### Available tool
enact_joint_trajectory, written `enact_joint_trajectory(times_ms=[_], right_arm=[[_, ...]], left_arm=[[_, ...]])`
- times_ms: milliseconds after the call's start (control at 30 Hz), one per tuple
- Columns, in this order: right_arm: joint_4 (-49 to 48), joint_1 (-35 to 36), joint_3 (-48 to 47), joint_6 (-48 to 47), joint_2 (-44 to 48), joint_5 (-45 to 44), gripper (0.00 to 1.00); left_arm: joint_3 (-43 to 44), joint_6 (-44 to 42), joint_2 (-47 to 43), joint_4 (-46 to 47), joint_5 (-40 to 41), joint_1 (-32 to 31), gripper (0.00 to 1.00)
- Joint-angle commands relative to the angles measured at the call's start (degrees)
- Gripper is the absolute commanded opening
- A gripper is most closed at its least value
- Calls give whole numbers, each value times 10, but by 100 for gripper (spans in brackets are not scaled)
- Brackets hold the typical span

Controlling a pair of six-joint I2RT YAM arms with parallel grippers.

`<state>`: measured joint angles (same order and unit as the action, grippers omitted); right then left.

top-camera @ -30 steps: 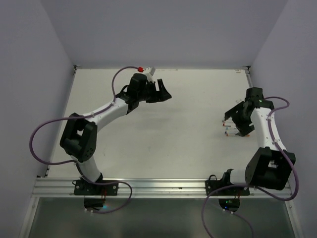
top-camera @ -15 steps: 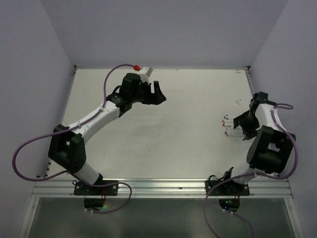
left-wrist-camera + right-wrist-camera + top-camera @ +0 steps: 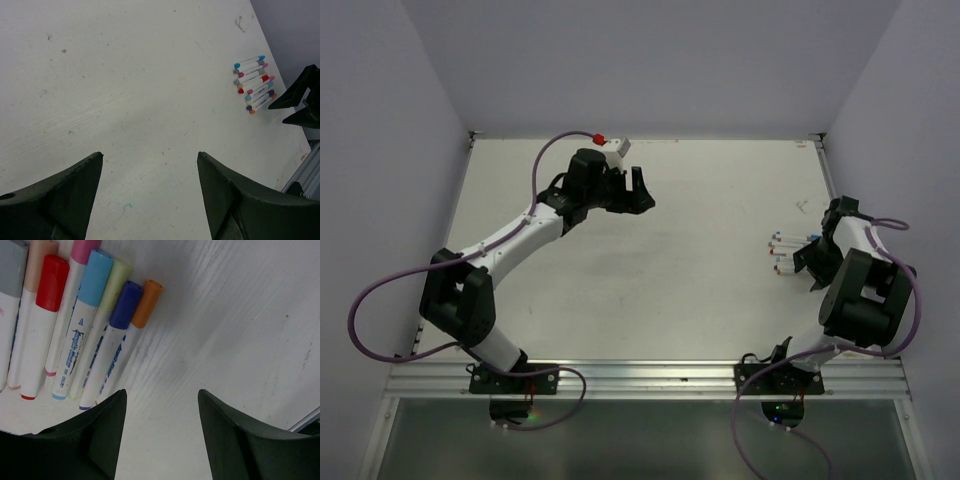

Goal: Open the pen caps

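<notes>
We begin with the white table (image 3: pixel 670 300), which carries a row of pens (image 3: pixel 782 250) near its 3 o'clock edge. Our left gripper (image 3: pixel 149 155) hovers toward 12 o'clock of the table's middle, well apart from the pens, its jaws spread wide with nothing between them. Our right gripper (image 3: pixel 161 392) hangs low just beside the row, jaws apart and empty.

The pens lie side by side, touching, and every one we can see is capped. From the right gripper's gap, the caps sit between 10 and 12 o'clock. The orange cap (image 3: pixel 146 302) is nearest, then the purple cap (image 3: pixel 125 305), the blue cap (image 3: pixel 95 277) and the red cap (image 3: pixel 51 282).

We judge these caps to be light, stiff and smooth, probably slippery and snug on the pen. One gripper should pinch across a cap's barrel while the other pinches the white body, then pull straight along the pen.
</notes>
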<state>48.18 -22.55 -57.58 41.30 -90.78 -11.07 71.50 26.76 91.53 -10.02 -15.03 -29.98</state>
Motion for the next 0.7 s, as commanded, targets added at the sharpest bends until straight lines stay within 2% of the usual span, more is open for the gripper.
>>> enact_joint_trajectory(times_ms=[0,100,667], right_arm=[[-33,-3,0,-3,-11,-17,62],[-41,-5,-5,-6,-19,-16,57],[-61,-7,-4,5,-48,-11,58]], left_arm=[[14,-15,3,-4,-14,4,80],[12,-15,1,-5,-14,4,80],[-2,-21,2,-3,-20,3,80]])
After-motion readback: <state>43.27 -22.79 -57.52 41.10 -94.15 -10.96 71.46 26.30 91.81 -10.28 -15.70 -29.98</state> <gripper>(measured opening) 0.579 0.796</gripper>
